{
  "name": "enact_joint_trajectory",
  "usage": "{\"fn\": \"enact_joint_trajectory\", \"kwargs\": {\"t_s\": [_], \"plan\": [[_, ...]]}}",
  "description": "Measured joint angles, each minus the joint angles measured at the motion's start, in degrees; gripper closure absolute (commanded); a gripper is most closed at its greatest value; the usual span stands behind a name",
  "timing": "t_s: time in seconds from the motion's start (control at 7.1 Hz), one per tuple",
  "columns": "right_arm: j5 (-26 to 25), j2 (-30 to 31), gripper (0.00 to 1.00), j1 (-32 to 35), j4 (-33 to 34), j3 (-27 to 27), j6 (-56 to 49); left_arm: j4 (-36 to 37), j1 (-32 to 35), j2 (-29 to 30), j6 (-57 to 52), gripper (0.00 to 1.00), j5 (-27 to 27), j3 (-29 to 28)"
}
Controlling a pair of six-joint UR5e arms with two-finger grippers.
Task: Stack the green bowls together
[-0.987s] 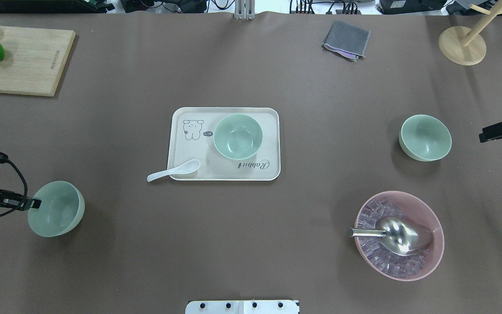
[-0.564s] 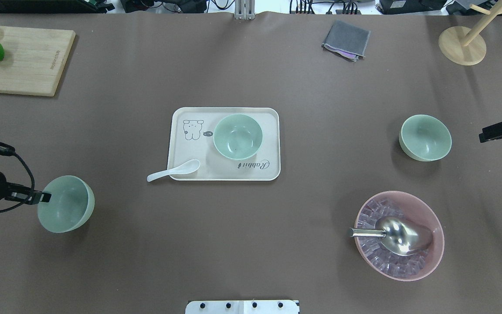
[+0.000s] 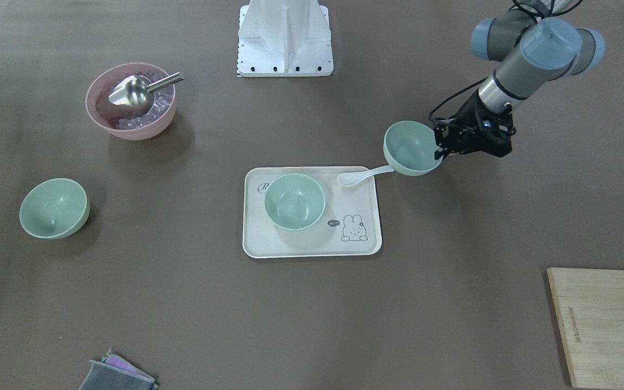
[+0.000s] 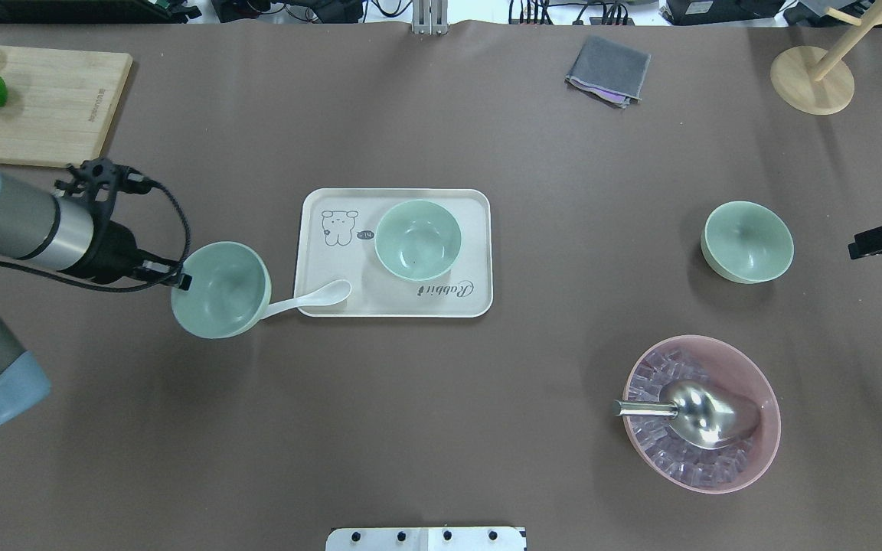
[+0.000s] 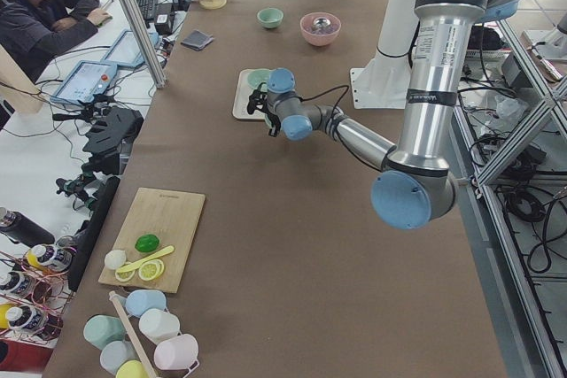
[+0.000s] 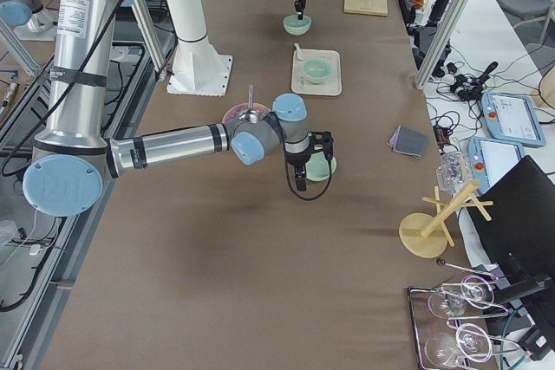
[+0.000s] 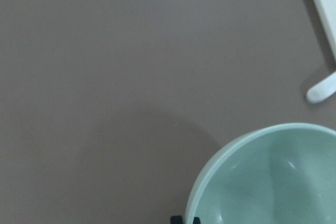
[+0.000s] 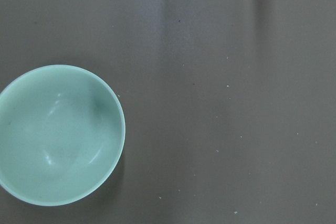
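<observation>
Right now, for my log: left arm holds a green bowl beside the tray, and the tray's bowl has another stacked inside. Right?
No: the tray's bowl is empty, per the overhead view. The left arm does hold a green bowl beside the tray.

Overhead: high behind robot, facing forward and down, only middle of tabletop [image 4: 441, 428] in frame. Front-facing: opposite side, steep downward look, mirrored; shares tray [image 3: 312, 246] with overhead. Side views: far back at each tabletop end, looking lengthwise. Wrist views: very close, looking down; spoon [image 7: 321, 90] in left, lone green bowl [image 8: 60, 135] in right, both also in overhead.
</observation>
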State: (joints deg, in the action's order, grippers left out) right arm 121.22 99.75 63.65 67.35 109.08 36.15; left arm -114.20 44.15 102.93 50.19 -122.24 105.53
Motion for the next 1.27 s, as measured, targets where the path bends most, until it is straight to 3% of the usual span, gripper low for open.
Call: {"fn": "enact_joint_trajectory", "kwargs": {"t_s": [0.28,0.42,0.85,1.27], "plan": [[-0.1,0.2,0.00,0.0,0.0,-0.2,0.3,17.6,-0.7,13.9,1.7,1.00,0.3,-1.2],[-0.1,0.2,0.00,0.0,0.0,-0.2,0.4,21.1,-1.4,19.0,3.1,1.00,0.4,-3.7],[-0.2,0.0,0.00,-0.1,-0.1,-0.3,0.4,22.7,-2.9,31.5,7.1,1.00,0.4,-16.2],[-0.2,-0.1,0.00,-0.1,-0.1,-0.2,0.4,21.5,-4.9,34.3,9.5,1.00,2.6,-21.0]]}}
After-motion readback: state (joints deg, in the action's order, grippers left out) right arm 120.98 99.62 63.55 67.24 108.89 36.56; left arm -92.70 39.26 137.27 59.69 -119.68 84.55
